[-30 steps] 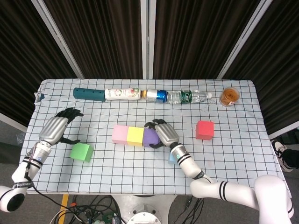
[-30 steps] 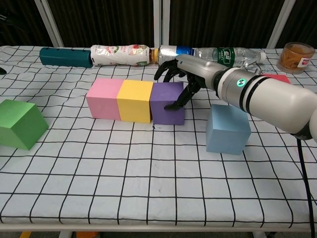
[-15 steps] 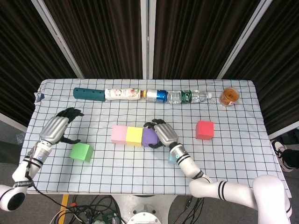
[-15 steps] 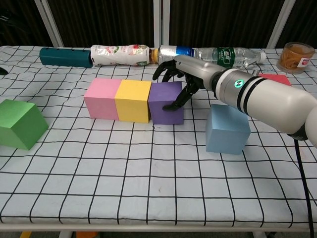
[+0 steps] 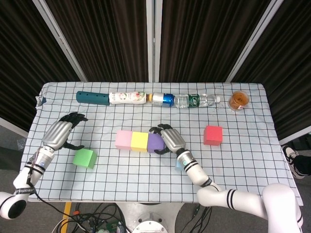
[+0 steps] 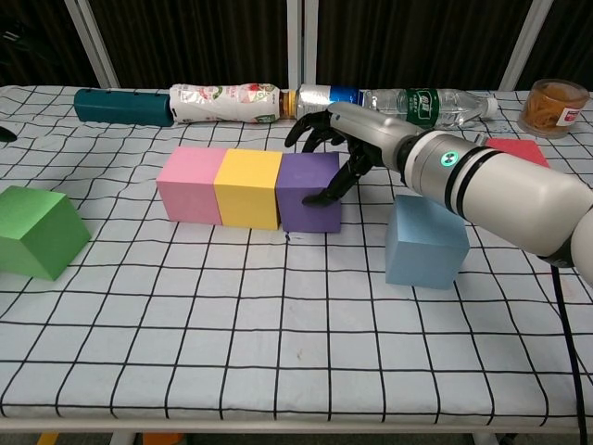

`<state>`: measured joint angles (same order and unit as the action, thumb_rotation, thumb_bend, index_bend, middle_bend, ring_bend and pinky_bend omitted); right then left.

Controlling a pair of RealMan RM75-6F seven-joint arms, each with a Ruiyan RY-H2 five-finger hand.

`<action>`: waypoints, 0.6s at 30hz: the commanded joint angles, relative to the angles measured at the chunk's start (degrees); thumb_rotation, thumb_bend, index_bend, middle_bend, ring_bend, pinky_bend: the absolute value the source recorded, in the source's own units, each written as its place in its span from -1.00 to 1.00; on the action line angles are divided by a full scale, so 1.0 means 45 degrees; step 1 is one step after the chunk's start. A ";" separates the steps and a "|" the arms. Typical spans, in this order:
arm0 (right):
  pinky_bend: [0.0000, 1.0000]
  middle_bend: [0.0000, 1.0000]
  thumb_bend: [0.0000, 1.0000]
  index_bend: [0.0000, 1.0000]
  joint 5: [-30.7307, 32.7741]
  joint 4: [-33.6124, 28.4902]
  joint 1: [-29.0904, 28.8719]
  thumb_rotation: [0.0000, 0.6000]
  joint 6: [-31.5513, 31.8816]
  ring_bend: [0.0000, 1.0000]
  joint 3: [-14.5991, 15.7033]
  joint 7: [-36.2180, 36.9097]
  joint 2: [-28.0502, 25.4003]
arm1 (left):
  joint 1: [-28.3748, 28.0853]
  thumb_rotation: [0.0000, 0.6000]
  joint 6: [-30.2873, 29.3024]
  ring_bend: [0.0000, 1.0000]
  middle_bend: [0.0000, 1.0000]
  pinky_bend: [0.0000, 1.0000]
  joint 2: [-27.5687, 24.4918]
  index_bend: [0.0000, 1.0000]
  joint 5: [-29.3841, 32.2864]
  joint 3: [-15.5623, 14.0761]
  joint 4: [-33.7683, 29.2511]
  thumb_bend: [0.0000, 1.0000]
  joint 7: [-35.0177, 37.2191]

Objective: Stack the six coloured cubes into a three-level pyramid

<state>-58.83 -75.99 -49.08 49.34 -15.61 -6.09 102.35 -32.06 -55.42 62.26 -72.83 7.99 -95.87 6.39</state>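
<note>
Right hand on the purple cube, end of the base row.

My right hand (image 6: 345,139) touched the purple cube (image 6: 309,191), fingers spread over its right side, not gripping. Pink cube (image 6: 190,184), yellow cube (image 6: 248,188) and purple sat touching mid-table. Blue cube (image 6: 423,241) just right; red cube (image 5: 213,135) far right; green cube (image 5: 84,158) near left, by my left hand (image 5: 60,133), fingers loosely apart, holding nothing.

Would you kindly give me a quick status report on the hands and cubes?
Right hand touching purple cube, end of pink-yellow-purple row. Left hand open above green cube. Blue cube and red cube loose; nothing stacked.
</note>
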 commanded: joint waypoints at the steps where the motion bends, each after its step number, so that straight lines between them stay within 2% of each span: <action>1: -0.75 -0.24 -0.65 -0.56 -0.0019 0.0069 -0.0014 1.00 -0.0061 -0.78 -0.0018 0.0053 0.0043 | -0.0001 1.00 -0.0003 -0.88 -0.78 -0.74 -0.0007 -0.58 0.0006 0.0003 -0.0007 -0.85 -0.0011; 8: -0.79 -0.37 -0.74 -0.65 0.0093 -0.0200 -0.0012 1.00 -0.0249 -0.84 0.0025 -0.0137 -0.0221 | -0.0004 1.00 -0.0036 -0.88 -0.78 -0.74 -0.0031 -0.58 0.0005 0.0013 -0.0064 -0.85 -0.0069; 18: -0.90 -0.42 -0.79 -0.74 0.0485 -0.0887 -0.0012 1.00 -0.0095 -0.87 0.0030 -0.0856 -0.0650 | 0.0016 1.00 -0.0150 -0.88 -0.80 -0.74 -0.0092 -0.59 -0.0064 0.0021 -0.0197 -0.85 -0.0150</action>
<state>-56.82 -79.77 -49.12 48.72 -15.44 -9.67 99.63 -32.00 -56.07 61.86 -73.12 8.08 -96.74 5.73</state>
